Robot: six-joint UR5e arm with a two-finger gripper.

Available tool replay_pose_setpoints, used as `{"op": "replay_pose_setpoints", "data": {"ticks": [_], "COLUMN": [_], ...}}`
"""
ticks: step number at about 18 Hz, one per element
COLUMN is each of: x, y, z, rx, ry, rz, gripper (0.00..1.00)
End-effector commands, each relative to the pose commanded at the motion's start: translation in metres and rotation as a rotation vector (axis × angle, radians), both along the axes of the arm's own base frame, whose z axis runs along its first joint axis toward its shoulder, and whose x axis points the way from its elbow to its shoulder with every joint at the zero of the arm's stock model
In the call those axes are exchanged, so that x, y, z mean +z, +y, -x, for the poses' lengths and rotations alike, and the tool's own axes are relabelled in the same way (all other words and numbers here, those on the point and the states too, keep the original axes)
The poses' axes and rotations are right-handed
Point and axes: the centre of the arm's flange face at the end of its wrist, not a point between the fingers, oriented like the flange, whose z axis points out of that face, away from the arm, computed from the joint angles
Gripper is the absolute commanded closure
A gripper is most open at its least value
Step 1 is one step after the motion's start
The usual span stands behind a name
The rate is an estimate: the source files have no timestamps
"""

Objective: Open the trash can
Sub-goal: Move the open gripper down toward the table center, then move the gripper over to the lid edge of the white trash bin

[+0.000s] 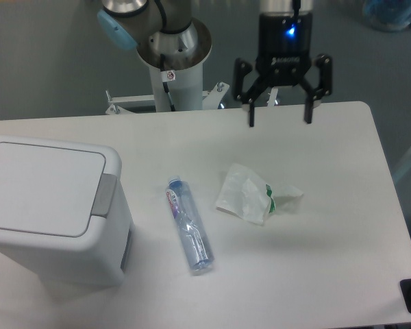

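— What lies on the white desk (342, 233)?
— A clear plastic bottle (190, 225) on its side (blue cap away from the camera), and just right of it a crumpled white wrapper (250, 194) with green print.

The trash can (51, 209) stands at the left end of the worktop (329, 260), its lid flat on top. To the right of the trash can, just beside it, a bottle (190, 226) lies flat on the worktop. Farther right of the trash can, past the bottle, lies a crumpled bag (250, 194). Behind and well to the right of the trash can, the pincer (279, 115) hangs above the worktop's far edge, fingers spread apart.
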Motion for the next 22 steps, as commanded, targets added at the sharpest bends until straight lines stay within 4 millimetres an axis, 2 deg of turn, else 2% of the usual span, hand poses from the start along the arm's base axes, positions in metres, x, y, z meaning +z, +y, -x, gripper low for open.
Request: {"op": "replay_pose_setpoints", "data": {"ticks": [5, 11, 14, 22], "x": [-0.016, -0.037, -0.042, -0.052], "y": [0.055, 0.096, 0.108, 0.121], "z": [-0.019, -0.051, -0.063, -0.086], "rx": [-0.038, -0.125, -0.154, -0.198], "ry": [-0.047, -0.075, -0.081, -0.093], "rz": [-0.018, 0.007, 0.013, 0.028], "gripper": [0.00, 0.00, 0.00, 0.00]}}
